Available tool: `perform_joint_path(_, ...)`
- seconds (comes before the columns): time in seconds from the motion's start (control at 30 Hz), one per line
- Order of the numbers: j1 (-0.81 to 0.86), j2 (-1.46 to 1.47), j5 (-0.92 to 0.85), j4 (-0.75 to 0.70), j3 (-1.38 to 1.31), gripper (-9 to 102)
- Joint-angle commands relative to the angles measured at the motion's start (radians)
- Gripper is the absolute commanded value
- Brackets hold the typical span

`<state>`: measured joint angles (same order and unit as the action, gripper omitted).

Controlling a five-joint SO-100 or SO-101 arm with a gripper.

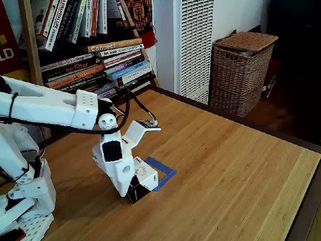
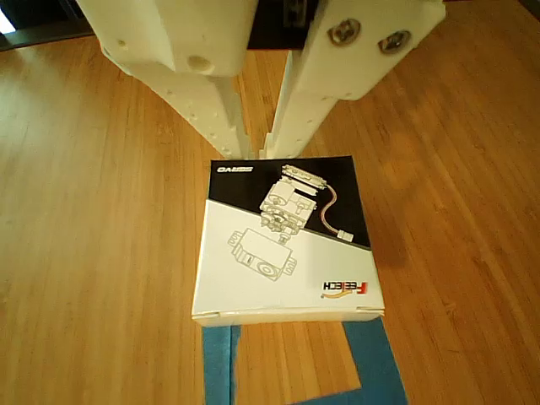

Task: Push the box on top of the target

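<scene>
The box (image 1: pixel 146 175) is a small black-and-white cardboard cube on the wooden table, and its top carries a line drawing (image 2: pixel 287 245). It lies partly over the target (image 1: pixel 165 169), a square of blue tape whose strips (image 2: pixel 375 363) stick out from under the box's edge with wood between them. My white gripper (image 1: pixel 124 191) points down at the side of the box away from the target. In the other view its fingertips (image 2: pixel 257 153) stand almost together, shut on nothing, right at the box's black edge.
My arm's base (image 1: pixel 25 201) stands at the table's left end. A bookshelf (image 1: pixel 90 55), a white slatted unit (image 1: pixel 195 45) and a wicker basket (image 1: pixel 243 70) stand beyond the far edge. Bare wood stretches to the right of the target up to the table's edge (image 1: pixel 301 221).
</scene>
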<state>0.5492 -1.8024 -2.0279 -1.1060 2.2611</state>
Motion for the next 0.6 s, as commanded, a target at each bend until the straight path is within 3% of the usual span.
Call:
perform_joint_path(0.0,-0.014,0.005,0.009,-0.015,-0.043,0)
perform_joint_path(0.57,-0.051,0.097,0.054,-0.023,-0.137,0)
